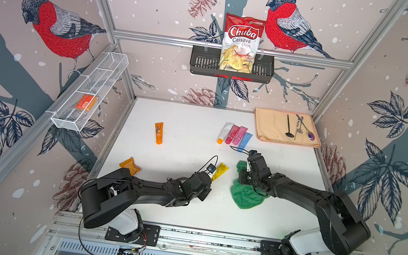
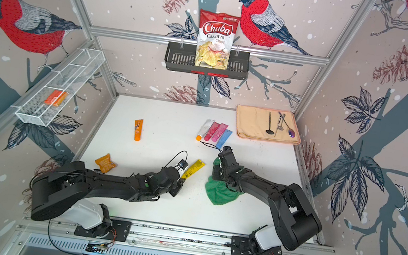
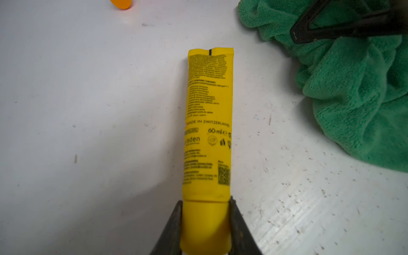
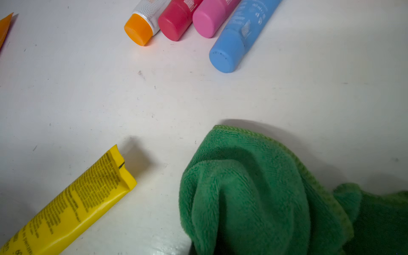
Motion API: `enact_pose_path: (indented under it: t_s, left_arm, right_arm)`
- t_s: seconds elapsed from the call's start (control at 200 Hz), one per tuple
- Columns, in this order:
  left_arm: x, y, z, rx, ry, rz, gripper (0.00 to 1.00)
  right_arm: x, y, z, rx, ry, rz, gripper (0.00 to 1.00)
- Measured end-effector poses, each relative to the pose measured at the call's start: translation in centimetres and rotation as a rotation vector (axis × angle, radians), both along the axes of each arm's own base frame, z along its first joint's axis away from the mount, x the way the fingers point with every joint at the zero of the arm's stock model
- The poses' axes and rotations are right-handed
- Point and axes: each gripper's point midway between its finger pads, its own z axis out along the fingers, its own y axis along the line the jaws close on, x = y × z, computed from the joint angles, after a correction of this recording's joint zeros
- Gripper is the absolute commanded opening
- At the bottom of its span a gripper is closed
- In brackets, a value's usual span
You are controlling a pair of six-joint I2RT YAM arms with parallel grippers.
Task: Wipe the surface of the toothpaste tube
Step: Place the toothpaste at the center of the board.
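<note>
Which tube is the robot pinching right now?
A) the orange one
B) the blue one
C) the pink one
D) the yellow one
D: in the left wrist view, the left end effector is clamped on the cap end of the yellow toothpaste tube.

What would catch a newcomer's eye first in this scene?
The red Chuba chips bag stands in the black basket on the back wall. Mid-table, the left gripper holds a yellow toothpaste tube by its cap, beside a bunched green cloth in the right gripper.
</note>
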Motion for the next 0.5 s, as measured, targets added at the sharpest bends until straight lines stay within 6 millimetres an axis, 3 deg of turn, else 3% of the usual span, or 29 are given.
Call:
enact_pose_path:
  t_s: [0.12, 0.345, 0.5]
  left_arm:
    - [2.4, 0.6, 1.8, -0.017, -0.033, 0.086, 0.19]
    - [10.1, 3.8, 6.5, -0.083, -0.108, 0.305, 0.2]
    - [16.2, 3.8, 7.1, -0.077, -0.113, 0.37, 0.21]
  right_arm:
    - [-0.1, -0.1, -0.1, 0.004, -0.005, 0.0, 0.0]
    - [0.2, 0.3, -1.2, 0.008, -0.006, 0.002, 0.0]
    - [0.5, 0.7, -1.6, 0.013, -0.008, 0.004, 0.0]
